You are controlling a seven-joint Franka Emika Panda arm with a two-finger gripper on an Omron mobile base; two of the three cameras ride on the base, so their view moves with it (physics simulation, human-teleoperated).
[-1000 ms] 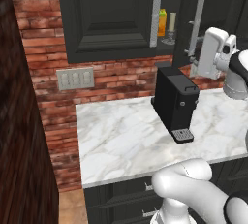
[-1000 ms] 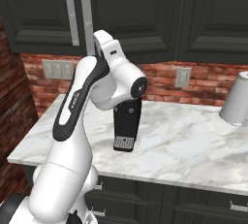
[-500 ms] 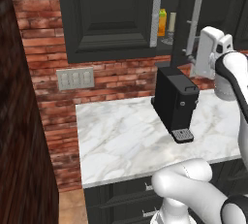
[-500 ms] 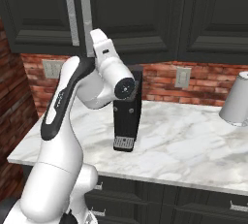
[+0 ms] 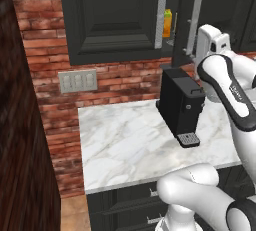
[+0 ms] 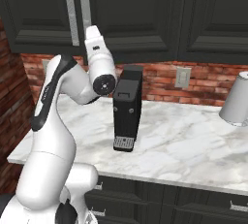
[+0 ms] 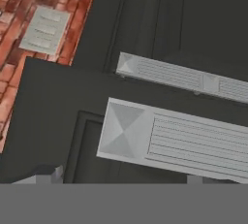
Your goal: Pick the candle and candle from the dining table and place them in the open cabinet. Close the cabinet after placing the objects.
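Left base view: cabinet (image 5: 117,20) door ajar, orange carton (image 5: 167,23) inside through gap, coffee machine (image 5: 181,106) on marble surface (image 5: 125,145). Right base view: doors look shut, kettle (image 6: 236,99) at right. Hand view: bar handles (image 7: 179,138) close up; gripper (image 7: 123,182) wide apart, empty. Candle partly seen beside the carton.

My arm rises from the base, bends at the elbow and lifts its forearm steeply toward the cabinet (image 5: 115,20) doors. The hand (image 7: 121,182) points at the bar handles, close in front of them, its fingers spread wide with nothing between them.
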